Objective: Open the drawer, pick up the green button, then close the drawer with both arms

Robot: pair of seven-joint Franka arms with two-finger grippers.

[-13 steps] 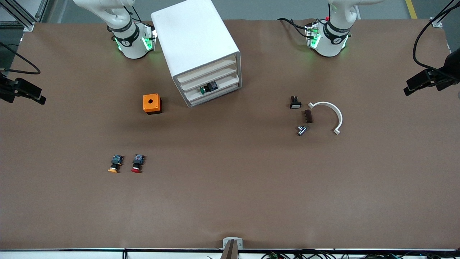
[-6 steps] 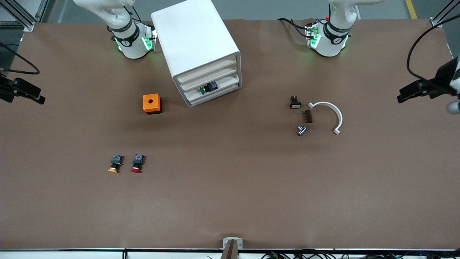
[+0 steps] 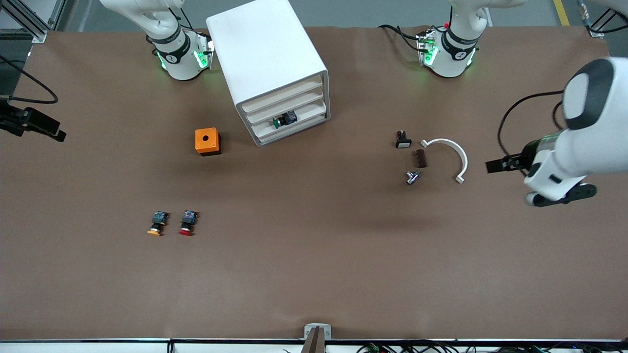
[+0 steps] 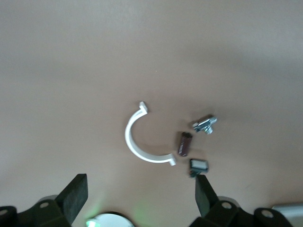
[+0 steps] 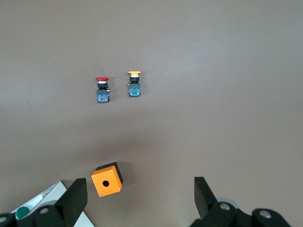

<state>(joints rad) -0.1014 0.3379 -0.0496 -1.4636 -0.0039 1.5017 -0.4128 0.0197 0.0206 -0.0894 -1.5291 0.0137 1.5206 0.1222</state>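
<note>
The white cabinet (image 3: 267,59) stands near the robots' bases, its three cream drawer fronts facing the camera. The green-capped button (image 3: 283,119) lies at the third drawer (image 3: 304,116) from the top; its cap (image 5: 21,213) peeks into the right wrist view. My left gripper (image 3: 495,165) hangs open near the left arm's end of the table, beside a white half-ring (image 4: 142,142); in the left wrist view it (image 4: 139,198) holds nothing. My right gripper (image 3: 46,128) waits high at the right arm's end, open (image 5: 139,198) and empty.
An orange box with a hole (image 3: 207,141) sits beside the cabinet. Yellow-capped (image 3: 157,223) and red-capped (image 3: 187,223) buttons lie nearer the camera. By the half-ring (image 3: 454,152) lie a small switch (image 3: 403,139), a brown block (image 3: 421,158) and a metal part (image 3: 412,177).
The left arm has swung in from the table's end toward the half-ring and small parts, its white wrist now in full view. The right gripper has barely shifted.
</note>
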